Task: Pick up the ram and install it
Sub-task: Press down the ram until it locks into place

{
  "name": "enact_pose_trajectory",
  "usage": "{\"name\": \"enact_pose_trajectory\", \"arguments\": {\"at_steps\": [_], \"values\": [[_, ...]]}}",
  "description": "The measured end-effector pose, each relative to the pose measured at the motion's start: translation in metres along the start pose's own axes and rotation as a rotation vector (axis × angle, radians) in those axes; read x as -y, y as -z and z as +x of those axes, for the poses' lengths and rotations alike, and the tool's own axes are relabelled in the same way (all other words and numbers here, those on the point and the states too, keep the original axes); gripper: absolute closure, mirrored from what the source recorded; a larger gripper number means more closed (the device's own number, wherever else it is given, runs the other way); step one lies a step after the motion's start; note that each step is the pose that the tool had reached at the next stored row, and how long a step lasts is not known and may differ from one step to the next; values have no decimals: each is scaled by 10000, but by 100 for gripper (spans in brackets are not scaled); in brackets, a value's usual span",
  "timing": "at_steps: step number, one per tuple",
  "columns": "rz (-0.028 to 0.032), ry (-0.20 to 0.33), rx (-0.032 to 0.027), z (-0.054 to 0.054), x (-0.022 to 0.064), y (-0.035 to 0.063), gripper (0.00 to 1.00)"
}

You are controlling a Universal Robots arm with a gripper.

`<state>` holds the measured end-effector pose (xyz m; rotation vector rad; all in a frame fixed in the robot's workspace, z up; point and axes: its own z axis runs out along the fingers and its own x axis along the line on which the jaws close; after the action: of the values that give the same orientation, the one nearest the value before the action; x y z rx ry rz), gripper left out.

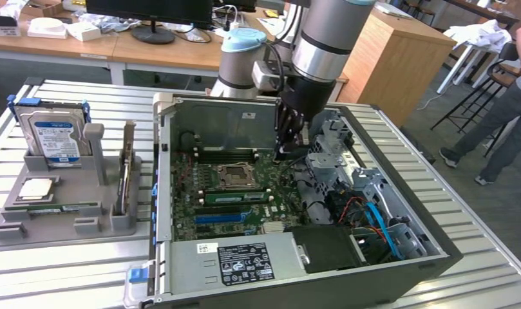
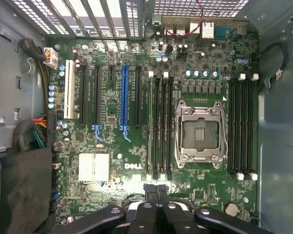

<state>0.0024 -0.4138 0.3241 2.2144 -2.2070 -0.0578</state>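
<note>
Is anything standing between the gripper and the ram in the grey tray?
Yes. The gripper, shut, sits inside the computer case, and the ram lies in the tray on the exterior view's left. The case's side wall and the upright expansion card stand between them.

I'm watching a lab-style office: beyond the open computer case [image 1: 432, 257], wooden desks [image 1: 157, 55] carry a monitor [image 1: 149, 9], with a stool [image 1: 501, 72] and a person [image 1: 509, 109] nearby.

Exterior cam: stands off, high, angled down into the open PC case [image 1: 234, 125]. My wrist cam: close above the case's motherboard [image 2: 112, 141], facing straight down. Shared: the motherboard.
</note>
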Motion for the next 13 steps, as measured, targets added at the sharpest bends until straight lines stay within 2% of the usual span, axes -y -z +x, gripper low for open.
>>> {"name": "enact_pose_trajectory", "arguments": {"at_steps": [13], "values": [[0, 0, 0, 1, 3, -77, 90]]}}
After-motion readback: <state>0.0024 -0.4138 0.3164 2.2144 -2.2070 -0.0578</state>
